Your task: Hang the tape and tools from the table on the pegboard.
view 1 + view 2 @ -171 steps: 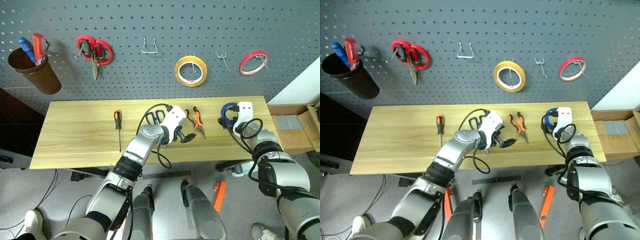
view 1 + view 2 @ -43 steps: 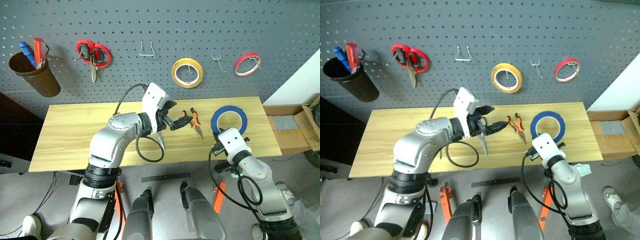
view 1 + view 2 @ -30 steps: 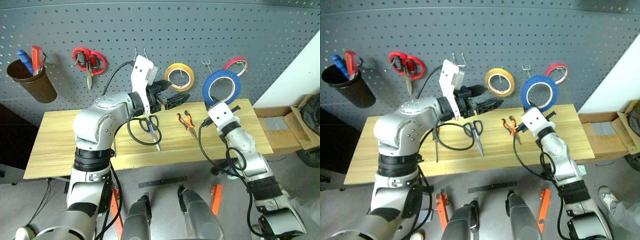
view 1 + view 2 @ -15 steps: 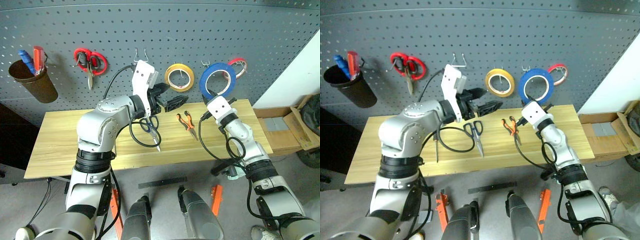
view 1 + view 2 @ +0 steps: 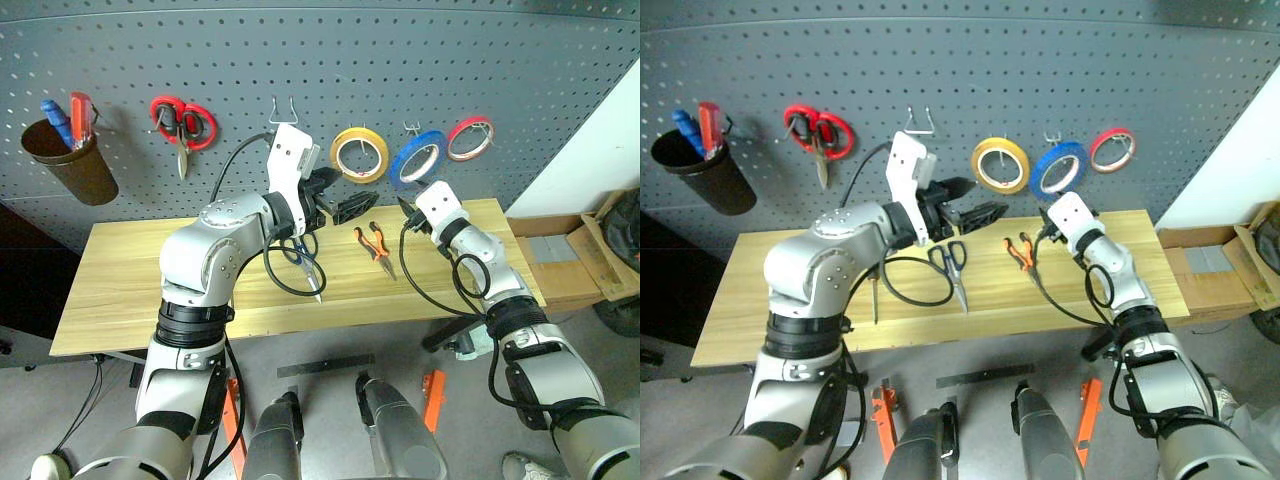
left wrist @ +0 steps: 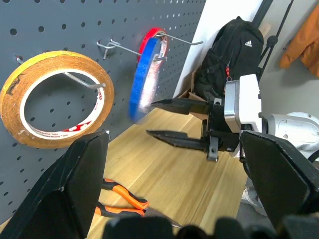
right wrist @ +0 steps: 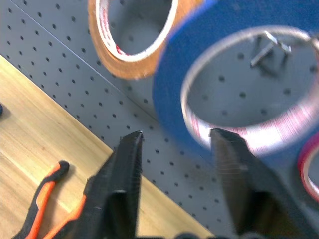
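The slim orange-and-black screwdriver (image 5: 875,292) lay toward the table's (image 5: 110,285) front-left part. The left gripper (image 5: 350,207) hovered over the table's rear middle with its jaws wide and nothing between them. Below it lay the dark blue scissors (image 5: 953,260), blades toward the front edge. If that arm dropped without care, its open fingers might shove the scissors off line instead of straddling a handle.

Just right of them the orange-and-black pliers (image 5: 373,243) lay near the rear edge.

On the pegboard (image 5: 400,60), the blue tape (image 5: 417,158) sat tilted on a metal hook (image 6: 119,48) between the yellow tape roll (image 5: 359,154) and the thin red tape roll (image 5: 470,137). The right gripper (image 7: 175,139) was just below it, fingers parted and seemingly clear of the ring. I judged the roll looked blurred and aslant, possibly swinging; it might slip off the hook's tip and fall to the table, or a withdrawing finger might catch its lower rim and pull it off. It also hung close to the red roll, so a knock could disturb both.

As for writing, a small white logo showed on a black backpack (image 6: 232,47) beyond the table's right end; I couldn't read it for certain.
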Robot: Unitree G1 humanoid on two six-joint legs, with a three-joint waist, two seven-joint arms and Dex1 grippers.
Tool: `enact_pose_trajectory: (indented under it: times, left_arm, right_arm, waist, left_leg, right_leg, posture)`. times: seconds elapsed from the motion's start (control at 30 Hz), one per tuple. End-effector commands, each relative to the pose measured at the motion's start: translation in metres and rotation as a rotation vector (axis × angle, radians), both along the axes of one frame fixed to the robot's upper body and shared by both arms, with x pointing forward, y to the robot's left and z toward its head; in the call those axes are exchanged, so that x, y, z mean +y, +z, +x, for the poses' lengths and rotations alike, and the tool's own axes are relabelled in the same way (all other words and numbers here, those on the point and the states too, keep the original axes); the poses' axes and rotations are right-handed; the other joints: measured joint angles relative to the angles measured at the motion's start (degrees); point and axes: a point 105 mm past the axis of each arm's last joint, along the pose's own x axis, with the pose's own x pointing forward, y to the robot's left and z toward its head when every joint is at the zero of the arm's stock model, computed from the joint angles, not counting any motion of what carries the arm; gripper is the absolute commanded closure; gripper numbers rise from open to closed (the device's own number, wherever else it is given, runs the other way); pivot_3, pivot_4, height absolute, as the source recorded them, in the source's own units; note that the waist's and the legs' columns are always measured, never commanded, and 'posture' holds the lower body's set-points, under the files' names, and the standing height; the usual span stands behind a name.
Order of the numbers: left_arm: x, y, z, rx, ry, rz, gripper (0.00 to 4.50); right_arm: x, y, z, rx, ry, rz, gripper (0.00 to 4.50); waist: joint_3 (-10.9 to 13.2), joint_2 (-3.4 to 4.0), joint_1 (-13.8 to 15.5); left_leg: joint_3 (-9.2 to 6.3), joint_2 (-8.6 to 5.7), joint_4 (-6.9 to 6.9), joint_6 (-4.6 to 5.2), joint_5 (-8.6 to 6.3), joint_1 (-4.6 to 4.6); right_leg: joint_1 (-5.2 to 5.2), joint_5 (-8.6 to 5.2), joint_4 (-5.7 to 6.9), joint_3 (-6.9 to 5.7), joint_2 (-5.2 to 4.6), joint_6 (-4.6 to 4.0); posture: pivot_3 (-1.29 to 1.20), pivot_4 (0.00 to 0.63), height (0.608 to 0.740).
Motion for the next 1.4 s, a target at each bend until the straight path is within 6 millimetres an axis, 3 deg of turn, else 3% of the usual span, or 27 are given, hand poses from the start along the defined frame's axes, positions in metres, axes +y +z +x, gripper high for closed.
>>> enact_pose_trajectory:
  times: [0.03, 0.13, 0.27, 0.37, 0.57, 0.77, 0.93, 1.4]
  left_arm:
    - [-0.005, 0.005, -0.004, -0.038, -0.022, 0.005, 0.00]
    - [-0.005, 0.006, -0.004, -0.039, -0.025, 0.004, 0.00]
    - [-0.005, 0.004, -0.005, -0.037, -0.023, 0.003, 0.00]
    - [-0.004, -0.005, -0.008, -0.021, -0.015, 0.005, 0.00]
    - [0.012, -0.074, -0.015, 0.096, 0.095, 0.146, 0.00]
    - [0.023, -0.118, -0.023, 0.150, 0.182, 0.231, 0.00]
    - [0.027, -0.128, -0.029, 0.154, 0.198, 0.268, 0.00]
    - [0.041, -0.124, -0.024, 0.155, 0.248, 0.238, 0.00]
  right_arm:
    - [-0.003, 0.008, -0.002, -0.029, -0.006, 0.037, 0.97]
    - [-0.004, 0.004, -0.007, -0.014, -0.010, 0.049, 0.04]
    - [-0.010, -0.007, -0.015, 0.041, -0.038, 0.063, 0.04]
    - [-0.015, -0.026, -0.024, 0.188, -0.069, 0.090, 0.04]
    - [-0.011, -0.062, -0.044, 0.637, -0.166, 0.211, 0.04]
    - [0.003, -0.070, -0.039, 0.789, -0.247, 0.258, 0.04]
    - [0.016, -0.077, -0.029, 0.874, -0.279, 0.279, 0.04]
    - [0.030, -0.079, -0.002, 0.874, -0.300, 0.256, 0.04]
  waist:
    - [0.00, 0.00, 0.00]
    - [-0.01, 0.01, 0.03]
    - [-0.01, 0.02, 0.04]
    - [-0.03, 0.05, 0.14]
    - [-0.05, 0.11, 0.11]
    - [0.02, 0.10, 0.20]
    - [0.06, 0.11, 0.16]
    - [0.78, 0.14, 0.56]
  left_leg:
    - [0.00, 0.00, 0.00, 0.00, 0.00, 0.00]
    - [-0.02, 0.00, 0.00, 0.00, 0.00, 0.01]
    - [0.01, 0.01, 0.02, 0.00, 0.00, 0.01]
    - [0.00, 0.05, 0.02, 0.00, 0.01, 0.02]
    - [0.04, 0.21, 0.02, 0.01, 0.01, 0.12]
    - [0.07, 0.18, 0.03, 0.20, 0.12, 0.33]
    - [0.11, 0.09, -0.01, 0.22, 0.13, 0.56]
    - [0.14, 0.11, -0.20, 0.23, 0.12, 0.60]
  right_leg:
    - [0.00, 0.00, 0.00, 0.00, 0.00, 0.00]
    - [0.00, 0.00, 0.02, -0.01, 0.01, 0.00]
    - [0.00, 0.01, 0.03, 0.01, 0.00, 0.02]
    - [0.00, 0.01, 0.05, 0.01, 0.00, 0.03]
    - [-0.02, -0.02, 0.20, 0.08, 0.00, 0.02]
    - [-0.02, -0.23, 0.52, 0.09, -0.01, -0.47]
    - [0.01, -0.29, 0.79, 0.13, -0.02, -0.58]
    - [0.01, -0.59, 0.77, 0.03, 0.13, -0.90]
  posture:
    - [-0.13, 0.218, 0.740]
    - [-0.13, 0.216, 0.740]
    - [-0.13, 0.223, 0.740]
    - [-0.13, 0.241, 0.740]
    - [-0.13, 0.289, 0.740]
    - [-0.10, 0.324, 0.740]
    - [-0.08, 0.338, 0.740]
    - [-0.05, 0.360, 0.740]
